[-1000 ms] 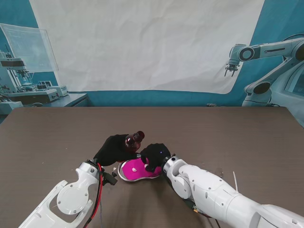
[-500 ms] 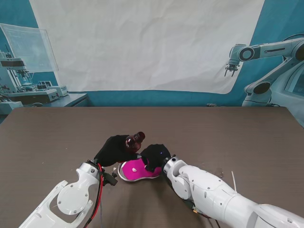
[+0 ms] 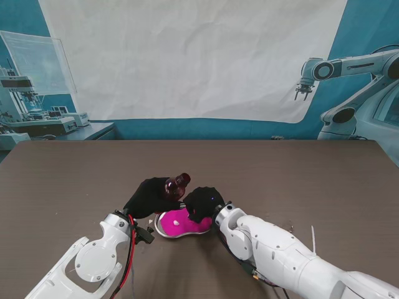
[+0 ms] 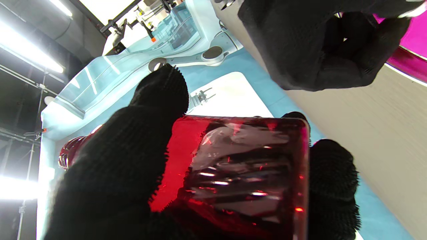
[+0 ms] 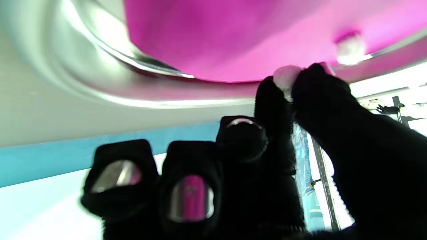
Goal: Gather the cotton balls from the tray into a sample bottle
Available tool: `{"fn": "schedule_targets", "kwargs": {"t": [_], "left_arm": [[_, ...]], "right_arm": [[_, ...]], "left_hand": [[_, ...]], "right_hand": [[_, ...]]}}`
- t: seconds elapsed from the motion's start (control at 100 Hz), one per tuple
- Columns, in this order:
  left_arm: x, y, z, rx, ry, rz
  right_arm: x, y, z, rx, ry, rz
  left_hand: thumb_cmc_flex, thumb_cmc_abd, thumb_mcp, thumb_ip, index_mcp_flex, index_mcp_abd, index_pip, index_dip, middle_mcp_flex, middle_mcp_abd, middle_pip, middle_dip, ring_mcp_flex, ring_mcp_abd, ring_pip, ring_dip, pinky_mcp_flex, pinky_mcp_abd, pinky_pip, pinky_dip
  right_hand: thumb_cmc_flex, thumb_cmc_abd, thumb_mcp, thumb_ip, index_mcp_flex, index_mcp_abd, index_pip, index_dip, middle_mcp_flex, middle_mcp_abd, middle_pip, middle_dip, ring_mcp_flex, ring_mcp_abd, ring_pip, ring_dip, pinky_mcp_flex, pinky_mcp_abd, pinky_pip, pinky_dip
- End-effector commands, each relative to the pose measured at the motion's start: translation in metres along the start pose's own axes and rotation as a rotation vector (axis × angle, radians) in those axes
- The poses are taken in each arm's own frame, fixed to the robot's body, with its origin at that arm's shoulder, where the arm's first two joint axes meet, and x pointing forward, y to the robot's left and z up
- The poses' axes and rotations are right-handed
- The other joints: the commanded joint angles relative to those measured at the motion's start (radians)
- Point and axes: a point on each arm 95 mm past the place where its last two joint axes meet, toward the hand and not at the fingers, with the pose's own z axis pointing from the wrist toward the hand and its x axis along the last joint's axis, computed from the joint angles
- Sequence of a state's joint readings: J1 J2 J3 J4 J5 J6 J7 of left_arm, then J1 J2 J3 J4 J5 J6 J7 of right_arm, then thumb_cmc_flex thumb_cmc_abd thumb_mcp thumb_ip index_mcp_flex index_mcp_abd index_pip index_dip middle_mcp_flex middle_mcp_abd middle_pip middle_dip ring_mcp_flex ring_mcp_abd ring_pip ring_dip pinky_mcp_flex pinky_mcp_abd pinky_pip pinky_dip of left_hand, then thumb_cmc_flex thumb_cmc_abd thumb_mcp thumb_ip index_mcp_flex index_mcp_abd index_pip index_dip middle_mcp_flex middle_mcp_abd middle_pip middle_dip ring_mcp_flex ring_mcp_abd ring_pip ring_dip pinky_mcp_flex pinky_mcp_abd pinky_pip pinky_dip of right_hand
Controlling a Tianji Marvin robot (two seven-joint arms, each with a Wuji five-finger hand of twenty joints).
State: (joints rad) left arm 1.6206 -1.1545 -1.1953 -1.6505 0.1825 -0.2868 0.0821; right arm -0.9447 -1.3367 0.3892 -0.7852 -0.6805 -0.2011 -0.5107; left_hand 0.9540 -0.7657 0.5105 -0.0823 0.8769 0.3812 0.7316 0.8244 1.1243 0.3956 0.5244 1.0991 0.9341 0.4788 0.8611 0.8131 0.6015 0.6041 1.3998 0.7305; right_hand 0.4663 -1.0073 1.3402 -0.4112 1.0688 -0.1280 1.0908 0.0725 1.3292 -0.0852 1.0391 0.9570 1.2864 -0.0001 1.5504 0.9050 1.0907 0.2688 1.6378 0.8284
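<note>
- Left hand [image 3: 151, 196]: black-gloved, at the left of the centre group on the table [image 3: 75, 180]; clenched around the sample bottle, with fingers [image 4: 160, 90] wrapped over its side in the left wrist view.
- Sample bottle [image 3: 176, 184]: dark red and translucent, held tilted, its neck end pointing away from me and toward the right hand; it sits just beyond the far-left edge of the tray. In the left wrist view its red body [image 4: 240, 166] fills the middle of the frame.
- Tray [image 3: 163, 229]: kidney-shaped, silver rim, magenta inside; it lies on the table nearer to me than both hands, between the two forearms.
- Cotton ball, loose [image 3: 176, 222]: small and white, resting on the magenta floor of the tray; seen also in the right wrist view [image 5: 350, 50].
- Cotton ball, held [image 5: 286, 77]: pale tuft pinched between thumb and forefinger tips of the right hand, close over the tray's rim.
- Right hand [image 3: 203, 203]: black-gloved, over the tray's far right part, just beside the bottle; thumb and forefinger closed on the held tuft, the other fingers [image 5: 190, 180] curled in.
</note>
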Motion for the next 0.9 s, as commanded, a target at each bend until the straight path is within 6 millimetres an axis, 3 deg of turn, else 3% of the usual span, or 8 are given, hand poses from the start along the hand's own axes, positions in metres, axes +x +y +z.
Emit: {"fn": "schedule_targets", "kwargs": {"t": [0.0, 0.25, 0.54, 0.73, 0.89], "left_arm": [[0.000, 0.003, 0.000, -0.020, -0.002, -0.004], [0.000, 0.003, 0.000, -0.018, -0.008, -0.004], [0.001, 0.004, 0.001, -0.021, -0.004, -0.008], [0.004, 0.007, 0.005, -0.032, 0.011, -0.017], [0.006, 0.009, 0.008, -0.042, 0.020, -0.023]], "right_arm": [[0.004, 0.000, -0.006, 0.016, 0.005, 0.028], [-0.003, 0.037, -0.026, -0.011, -0.066, 0.139], [-0.016, 0.121, -0.055, -0.123, -0.171, 0.202], [-0.007, 0.172, -0.067, -0.222, -0.160, 0.205], [0.008, 0.202, -0.075, -0.285, -0.115, 0.214]], "left_hand": [[0.277, 0.465, 0.360, 0.014, 0.157, -0.112, 0.183, 0.017, 0.070, -0.017, 0.024, 0.015, 0.055, 0.039, 0.127, 0.042, -0.014, -0.087, 0.086, 0.037], [0.278, 0.465, 0.361, 0.014, 0.157, -0.110, 0.182, 0.017, 0.070, -0.017, 0.024, 0.013, 0.054, 0.039, 0.127, 0.042, -0.015, -0.087, 0.086, 0.037], [0.278, 0.463, 0.362, 0.013, 0.158, -0.110, 0.184, 0.018, 0.070, -0.016, 0.024, 0.014, 0.055, 0.039, 0.128, 0.043, -0.015, -0.086, 0.085, 0.037], [0.278, 0.463, 0.362, 0.013, 0.158, -0.110, 0.184, 0.019, 0.070, -0.017, 0.025, 0.015, 0.055, 0.040, 0.128, 0.043, -0.015, -0.088, 0.085, 0.037], [0.278, 0.462, 0.362, 0.013, 0.157, -0.110, 0.185, 0.019, 0.069, -0.016, 0.024, 0.016, 0.055, 0.039, 0.128, 0.043, -0.015, -0.086, 0.086, 0.037]], "right_hand": [[0.010, 0.016, 0.044, 0.012, 0.022, 0.009, 0.039, 0.035, 0.025, -0.014, 0.038, 0.015, 0.029, -0.039, 0.060, 0.023, 0.028, 0.008, 0.069, -0.005], [0.013, 0.020, 0.035, 0.014, 0.015, 0.017, 0.040, 0.062, 0.023, -0.013, 0.043, 0.014, 0.029, -0.038, 0.061, 0.022, 0.027, 0.006, 0.072, -0.007], [0.025, 0.040, 0.008, 0.023, 0.008, 0.034, 0.035, 0.079, 0.019, -0.002, 0.041, 0.011, 0.029, -0.033, 0.062, 0.022, 0.025, 0.010, 0.079, -0.006], [0.027, 0.053, -0.010, 0.031, 0.005, 0.035, 0.028, 0.088, 0.017, 0.000, 0.040, 0.010, 0.029, -0.033, 0.061, 0.021, 0.025, 0.009, 0.082, -0.006], [0.026, 0.061, -0.018, 0.033, 0.003, 0.032, 0.025, 0.092, 0.014, -0.002, 0.038, 0.010, 0.029, -0.036, 0.059, 0.020, 0.025, 0.007, 0.082, -0.007]]}}
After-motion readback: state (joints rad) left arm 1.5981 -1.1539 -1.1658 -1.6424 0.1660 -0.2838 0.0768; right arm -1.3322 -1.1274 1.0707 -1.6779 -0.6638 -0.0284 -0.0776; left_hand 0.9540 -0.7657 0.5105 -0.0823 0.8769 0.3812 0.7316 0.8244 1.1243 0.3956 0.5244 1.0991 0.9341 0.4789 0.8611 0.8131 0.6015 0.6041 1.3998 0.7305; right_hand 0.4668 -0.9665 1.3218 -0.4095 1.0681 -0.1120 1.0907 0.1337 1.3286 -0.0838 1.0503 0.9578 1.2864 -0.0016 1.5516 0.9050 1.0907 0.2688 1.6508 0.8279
